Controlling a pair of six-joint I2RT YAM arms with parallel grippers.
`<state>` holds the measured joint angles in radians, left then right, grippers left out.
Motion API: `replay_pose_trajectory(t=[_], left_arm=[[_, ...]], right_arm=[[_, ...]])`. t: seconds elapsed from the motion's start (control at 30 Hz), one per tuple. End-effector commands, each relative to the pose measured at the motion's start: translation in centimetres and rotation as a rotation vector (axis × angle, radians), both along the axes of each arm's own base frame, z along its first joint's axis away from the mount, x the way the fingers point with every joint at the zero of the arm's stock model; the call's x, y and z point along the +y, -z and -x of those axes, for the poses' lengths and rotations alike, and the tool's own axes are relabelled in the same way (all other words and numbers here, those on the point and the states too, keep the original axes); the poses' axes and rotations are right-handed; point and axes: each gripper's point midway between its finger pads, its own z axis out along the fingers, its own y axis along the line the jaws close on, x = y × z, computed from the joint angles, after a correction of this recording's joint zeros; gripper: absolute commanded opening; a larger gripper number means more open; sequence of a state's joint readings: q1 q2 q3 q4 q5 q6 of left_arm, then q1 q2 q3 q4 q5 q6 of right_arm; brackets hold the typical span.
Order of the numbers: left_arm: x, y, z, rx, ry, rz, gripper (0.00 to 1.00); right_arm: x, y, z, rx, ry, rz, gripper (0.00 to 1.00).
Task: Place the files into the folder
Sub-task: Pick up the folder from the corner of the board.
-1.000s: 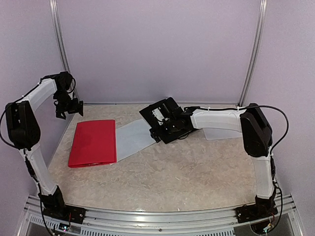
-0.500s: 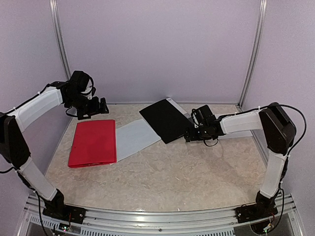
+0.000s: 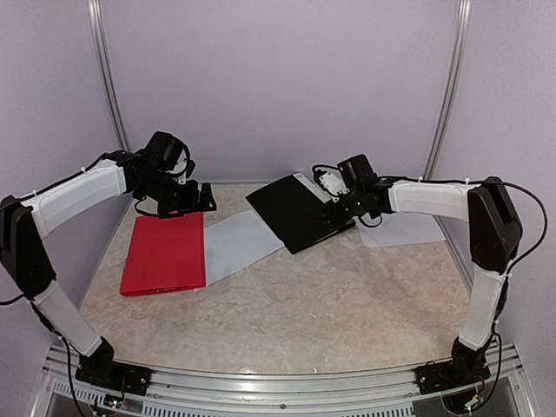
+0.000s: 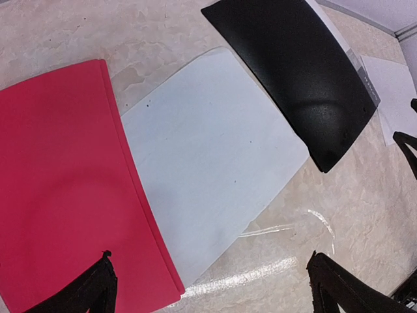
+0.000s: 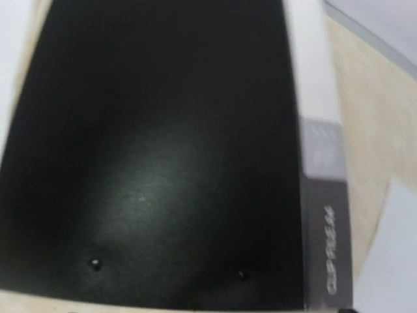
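Beige marble-look tabletop (image 3: 304,304) is sitting inside lavender walls. Red folder (image 3: 163,252) is lying closed and flat at the left. A pale sheet (image 3: 236,241) is lying just beside it, its left edge touching or tucked under the red edge; can't tell which. Black folder (image 3: 291,213) is lying closed further back at the centre, its corner overlapping the pale sheet. White paper (image 3: 408,230) is lying flat at the right, beside the black folder and outside any folder. Left gripper (image 3: 198,198) is hovering over the red folder's far edge, its fingertips (image 4: 98,287) spread wide and gripping nothing. Right gripper (image 3: 340,204) is hanging low over the black folder's right edge; its fingers aren't showing in the wrist view, so I can't tell how wide it is standing or whether it is touching.
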<state>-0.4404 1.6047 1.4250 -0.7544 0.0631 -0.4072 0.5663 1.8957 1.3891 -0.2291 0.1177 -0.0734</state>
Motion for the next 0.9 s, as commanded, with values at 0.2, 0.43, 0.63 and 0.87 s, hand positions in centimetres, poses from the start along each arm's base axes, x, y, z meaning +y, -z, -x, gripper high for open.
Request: replay_pose_trajectory(t=[0.2,0.43,0.63,0.87], left_arm=[[0.1,0.5,0.2,0.006,0.005,-0.016,0.99],[-0.1,1.2,0.5,0.025,0.013,-0.023,0.99],[-0.2,1.4,0.4,0.027,0.018,-0.022,0.99],[-0.1,1.7,0.4,0.031,0.016,-0.031,0.99]], right_arm=[[3.0,5.9,2.6,0.119,-0.385,0.332,0.84],[4.7,7.9,2.5,0.109,-0.477,0.435,0.85],[4.7,9.3,1.3,0.106,-0.475,0.531,0.85],[4.3,9.7,0.9,0.055,-0.467,0.594,0.68]])
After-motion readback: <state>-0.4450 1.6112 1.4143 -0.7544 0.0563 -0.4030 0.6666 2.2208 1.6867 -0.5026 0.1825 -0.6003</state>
